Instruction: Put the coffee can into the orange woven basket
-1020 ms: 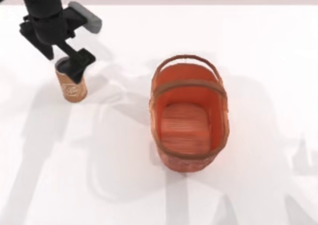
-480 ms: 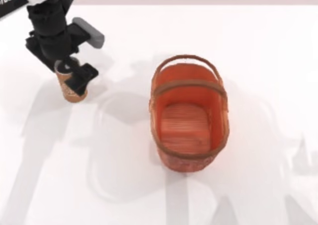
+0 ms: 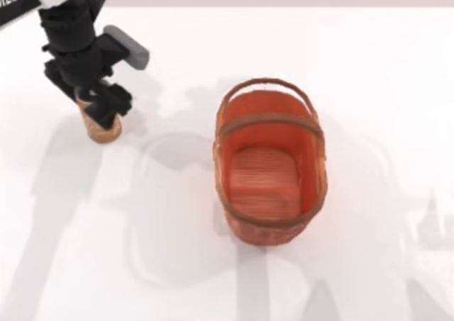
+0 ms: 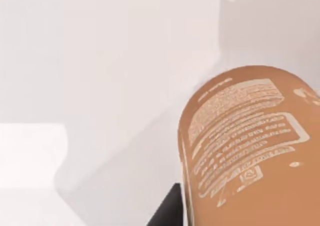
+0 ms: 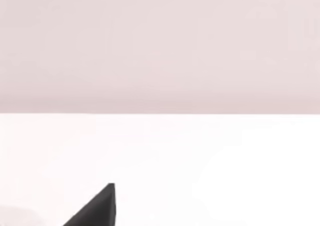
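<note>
— Top view: where is the can (image 3: pixel 101 127) sitting?
— Upper left of the frame, on the table (image 3: pixel 227 37), under the left gripper (image 3: pixel 96 103); the jaws are straddling it, but a firm grip I cannot tell.
— And the basket (image 3: pixel 269 225)?
— Standing centre-right, well apart.

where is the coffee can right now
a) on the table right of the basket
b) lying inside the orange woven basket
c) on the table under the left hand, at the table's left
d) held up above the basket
c: in the top view the coffee can stands on the table under the left hand, well left of the empty orange woven basket.
</note>
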Controlling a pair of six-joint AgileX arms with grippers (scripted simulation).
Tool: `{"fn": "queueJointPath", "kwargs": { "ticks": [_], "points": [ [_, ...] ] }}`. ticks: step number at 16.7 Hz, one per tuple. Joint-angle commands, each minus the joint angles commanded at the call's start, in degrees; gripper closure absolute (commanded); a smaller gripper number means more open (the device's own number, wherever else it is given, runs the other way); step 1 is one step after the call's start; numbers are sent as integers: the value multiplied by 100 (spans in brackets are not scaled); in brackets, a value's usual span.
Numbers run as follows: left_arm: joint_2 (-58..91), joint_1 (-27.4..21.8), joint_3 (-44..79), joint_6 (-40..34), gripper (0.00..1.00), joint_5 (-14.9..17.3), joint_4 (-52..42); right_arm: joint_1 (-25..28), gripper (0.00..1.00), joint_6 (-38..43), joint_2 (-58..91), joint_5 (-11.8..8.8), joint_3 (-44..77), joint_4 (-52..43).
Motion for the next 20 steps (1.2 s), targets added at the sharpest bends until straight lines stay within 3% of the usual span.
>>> {"fn": "queueJointPath", "kwargs": {
  "ticks": [5,6,16,20],
  "points": [
    [0,0,0,0,98,0,0,0,0,0,0,0,0,0],
    [0,0,0,0,100,0,0,0,0,0,0,0,0,0],
    [-18,-8,-20,-11,100,46,57,0,0,0,0,0,0,0],
    [-145,-85,-297,-270,100,651,862,0,0,0,0,0,0,0]
  ]
}}
